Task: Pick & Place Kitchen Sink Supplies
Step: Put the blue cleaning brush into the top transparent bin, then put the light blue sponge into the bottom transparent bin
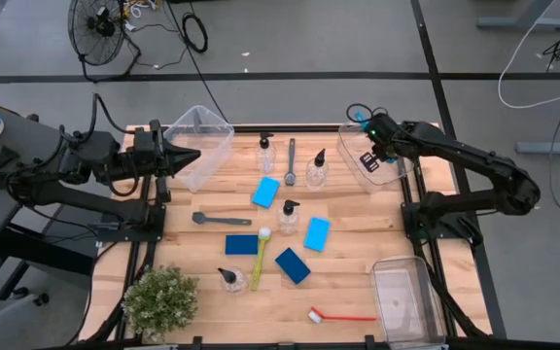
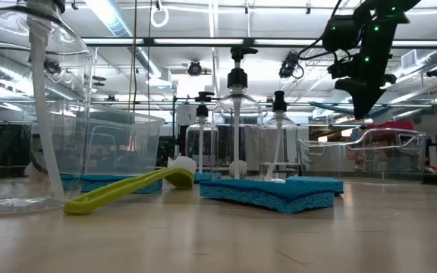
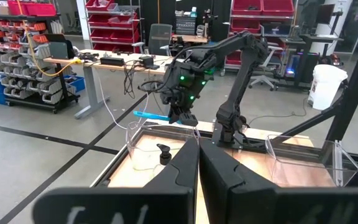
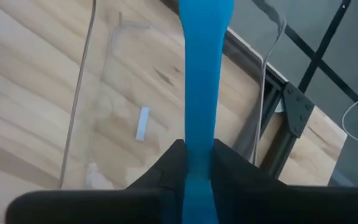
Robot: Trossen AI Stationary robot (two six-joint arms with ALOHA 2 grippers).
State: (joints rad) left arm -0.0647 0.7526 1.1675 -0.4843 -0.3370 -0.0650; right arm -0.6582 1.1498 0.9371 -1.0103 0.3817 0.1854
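Over the clear plastic bin point(image 1: 369, 167) at the far right of the wooden table point(image 1: 348, 277), the right gripper point(image 4: 197, 163) pinches a slim blue long-handled brush point(image 4: 201, 93) between its fingers. The brush's head is cut off in the wrist view, and from above the arm hides the brush. The left gripper point(image 3: 199, 163) waits with its fingers together beside another clear bin point(image 1: 202, 144). Blue sponges, bottles and other brushes lie between them.

Blue brush point(image 4: 199, 81) in right pincer point(image 4: 194, 163) above bin, sponges, bottles, brushes scattered on table
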